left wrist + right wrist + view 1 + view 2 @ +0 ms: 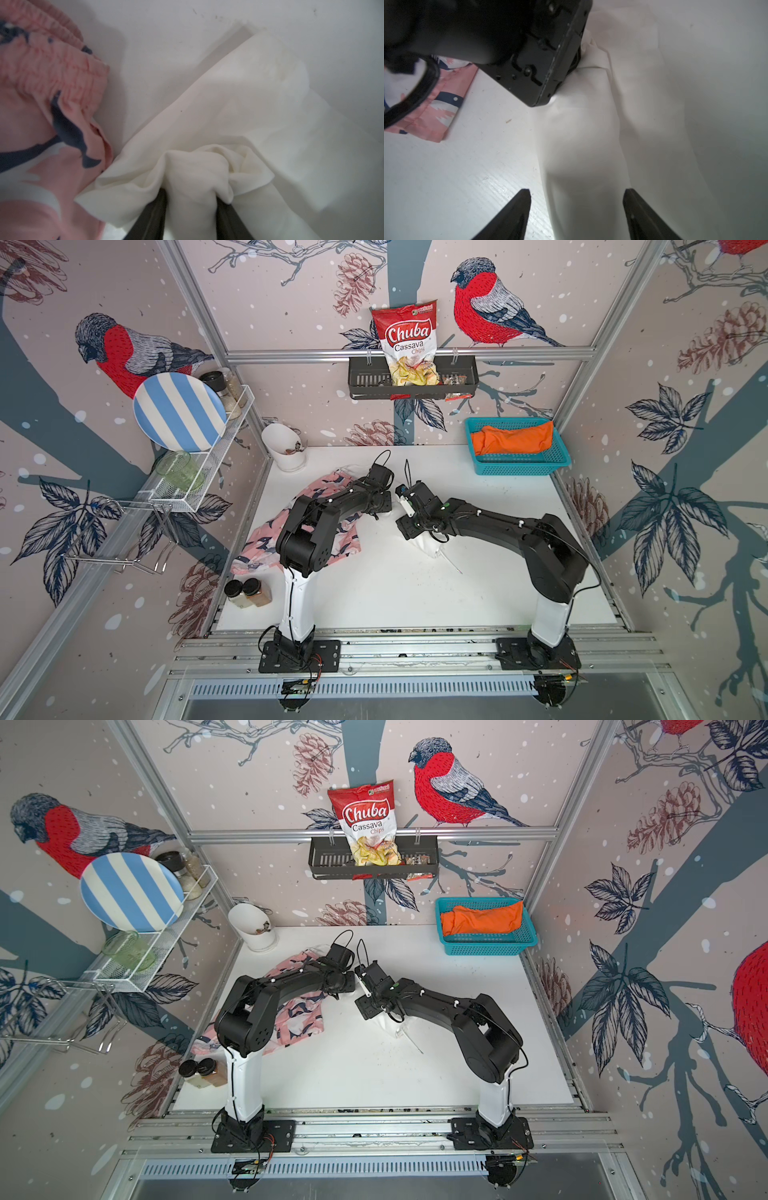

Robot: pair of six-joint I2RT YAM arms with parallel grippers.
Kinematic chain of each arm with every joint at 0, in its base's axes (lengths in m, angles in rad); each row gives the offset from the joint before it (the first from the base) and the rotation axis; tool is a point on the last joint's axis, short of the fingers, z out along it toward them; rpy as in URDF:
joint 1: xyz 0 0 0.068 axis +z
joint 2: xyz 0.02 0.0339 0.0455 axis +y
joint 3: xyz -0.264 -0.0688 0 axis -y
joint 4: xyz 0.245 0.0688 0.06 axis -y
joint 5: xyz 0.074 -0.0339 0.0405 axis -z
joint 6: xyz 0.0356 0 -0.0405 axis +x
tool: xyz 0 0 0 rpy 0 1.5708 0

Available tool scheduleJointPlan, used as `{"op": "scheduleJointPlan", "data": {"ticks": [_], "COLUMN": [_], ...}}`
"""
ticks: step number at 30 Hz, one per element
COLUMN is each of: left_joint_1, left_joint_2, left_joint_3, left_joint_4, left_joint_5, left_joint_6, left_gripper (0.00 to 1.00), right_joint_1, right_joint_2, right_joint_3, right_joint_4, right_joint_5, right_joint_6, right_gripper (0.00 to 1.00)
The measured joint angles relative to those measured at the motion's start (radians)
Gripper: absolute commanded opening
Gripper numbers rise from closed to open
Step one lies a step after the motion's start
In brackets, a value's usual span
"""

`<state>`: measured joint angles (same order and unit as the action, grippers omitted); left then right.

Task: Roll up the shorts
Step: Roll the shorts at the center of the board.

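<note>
— Shorts, white soft cloth (424, 542), in both top views: mid-way across the white bench (395, 597), mostly covered by the right arm. Pink cloth shorts with navy-and-white shapes (259, 549) are heaped under the left arm. Bright orange cloth shorts (513, 439) sit bundled in the teal plastic basket (519, 469) at the back right corner.

— Jaws, from above?

— Can't tell; the wrists cover them. Both arms bend in over the white pair, close together.

— Left wrist view?

— Left gripper (191, 195) is pinching a bunched wad of the white shorts. The rest of the cloth runs away flat on the bench. The pink waistband lies against its edge. I judge the pinch anchors one end so the cloth can't slide.

— Right wrist view?

— Right gripper (576, 190) is spread, jaws either side of a long white fold, gripping nothing. The left gripper's body sits at the fold's far end. Probably lining up a bite so both ends turn together.

— Progress?

— Orange looks finished, white under way, pink not begun, by my reading.
</note>
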<state>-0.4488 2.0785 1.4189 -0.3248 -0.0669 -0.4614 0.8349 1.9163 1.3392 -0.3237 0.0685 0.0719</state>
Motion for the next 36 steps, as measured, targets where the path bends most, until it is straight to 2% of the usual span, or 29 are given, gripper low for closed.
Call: {"op": "scheduleJointPlan", "data": {"ticks": [4, 8, 14, 21, 27, 36], "left_joint_1": [0.001, 0.001, 0.001, 0.001, -0.014, -0.057], "left_joint_2": [-0.010, -0.053, -0.255, -0.514, -0.592, -0.519], "left_joint_3": [-0.013, -0.055, -0.187, -0.358, -0.502, -0.585], "left_joint_4": [0.014, 0.019, 0.006, -0.002, 0.001, 0.185], "left_joint_5": [0.009, 0.020, 0.035, 0.042, 0.094, 0.252], "left_joint_6": [0.002, 0.000, -0.015, -0.063, -0.119, -0.222], "left_gripper": [0.44, 0.51, 0.60, 0.62, 0.67, 0.78], "right_joint_1": [-0.028, -0.061, -0.124, -0.132, -0.191, -0.225], "right_joint_2": [0.032, 0.008, -0.069, -0.043, 0.041, 0.095], "right_joint_3": [0.009, -0.031, -0.214, -0.334, -0.340, -0.371], "right_joint_4": [0.000, 0.024, 0.174, 0.454, 0.585, 0.708], "right_joint_5": [-0.061, -0.185, -0.484, -0.792, -0.874, -0.931], "right_joint_6": [-0.005, 0.045, 0.256, 0.540, 0.645, 0.690], "right_gripper": [0.18, 0.06, 0.05, 0.03, 0.02, 0.01]}}
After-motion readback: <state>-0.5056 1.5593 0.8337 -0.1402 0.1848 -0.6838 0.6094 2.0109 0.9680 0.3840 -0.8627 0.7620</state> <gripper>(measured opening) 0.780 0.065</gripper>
